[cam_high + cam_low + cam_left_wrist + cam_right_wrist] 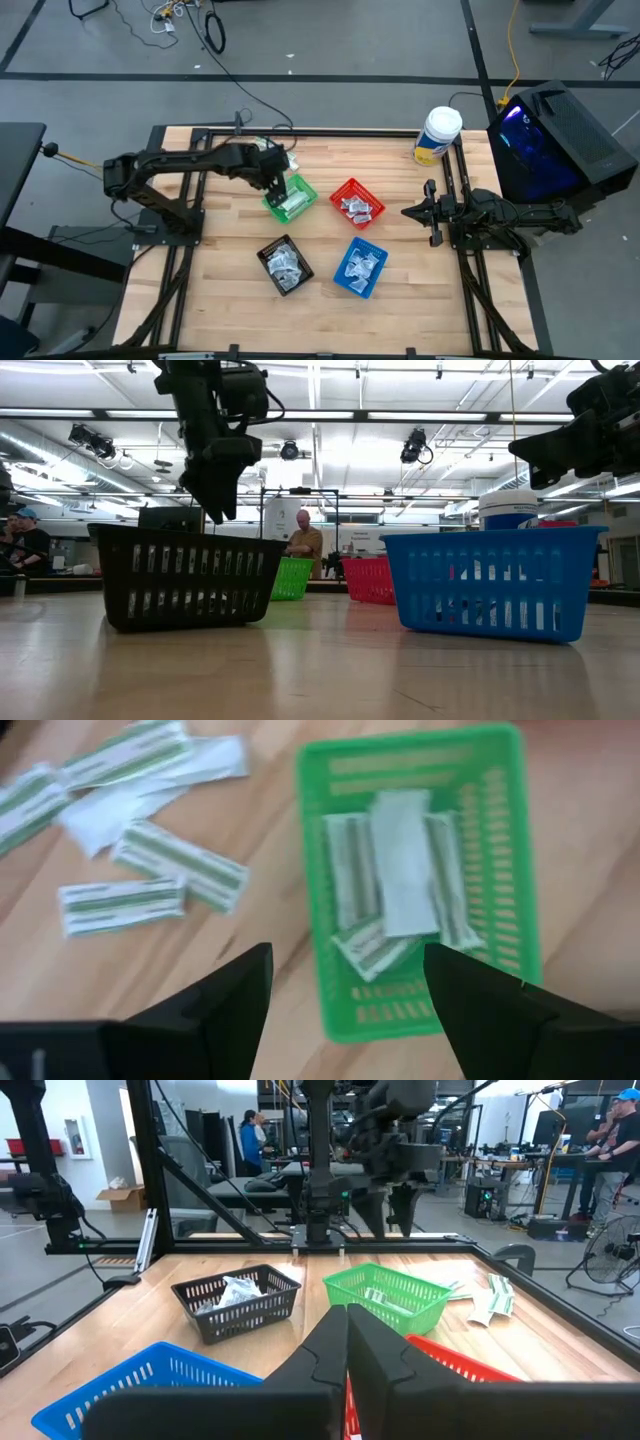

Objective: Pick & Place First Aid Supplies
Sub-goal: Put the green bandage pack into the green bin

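Hovering over the green basket [291, 198] with nothing in its grip, the left hand [345, 982] has its fingers spread apart.

Looks like sorting by type to me: the long pale-green strips [395, 880] lie stacked in the green basket, while more strips [122, 906] wait loose on the surface [400, 270] just beside it. Squarish sachets [357, 207] fill the red basket [357, 203], others the blue [360, 266] and black [285, 265] ones. Right hand [347, 1330] is parked at the surface's right edge, fingers together and empty, probably just out of the way.
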Robot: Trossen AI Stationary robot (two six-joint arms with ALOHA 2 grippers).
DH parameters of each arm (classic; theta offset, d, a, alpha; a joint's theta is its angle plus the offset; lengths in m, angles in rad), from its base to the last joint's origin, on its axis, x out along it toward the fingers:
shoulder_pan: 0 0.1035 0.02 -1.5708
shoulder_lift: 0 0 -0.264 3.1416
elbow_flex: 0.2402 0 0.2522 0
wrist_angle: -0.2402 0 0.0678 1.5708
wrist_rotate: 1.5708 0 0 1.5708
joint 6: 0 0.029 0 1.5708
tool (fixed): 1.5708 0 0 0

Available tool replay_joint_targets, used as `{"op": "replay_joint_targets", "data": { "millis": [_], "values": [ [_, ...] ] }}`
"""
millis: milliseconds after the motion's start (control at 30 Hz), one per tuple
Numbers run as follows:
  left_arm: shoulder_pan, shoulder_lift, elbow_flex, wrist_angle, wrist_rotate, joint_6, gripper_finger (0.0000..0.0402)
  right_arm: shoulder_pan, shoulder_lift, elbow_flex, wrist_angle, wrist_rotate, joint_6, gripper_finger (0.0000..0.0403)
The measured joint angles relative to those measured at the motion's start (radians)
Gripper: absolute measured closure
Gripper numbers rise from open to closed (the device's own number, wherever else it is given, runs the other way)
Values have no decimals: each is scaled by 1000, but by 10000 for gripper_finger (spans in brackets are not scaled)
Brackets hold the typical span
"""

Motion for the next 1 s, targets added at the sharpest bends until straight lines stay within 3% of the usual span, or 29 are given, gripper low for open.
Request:
{"op": "replay_joint_targets", "data": {
  "millis": [267, 667, 833, 1000],
  "values": [
    [136, -33, 1, -10, 0, -63, 145, 0, 0, 0, 0, 0, 0, 390],
    [315, -33, 1, -9, 43, -304, 154, 0, 0, 0, 0, 0, 0, 390],
    [368, -33, 1, -8, 53, -534, 154, 0, 0, 0, 0, 0, 0, 390],
    [396, -33, 1, -8, 53, -641, 154, 0, 0, 0, 0, 0, 0, 390]
  ]
}}
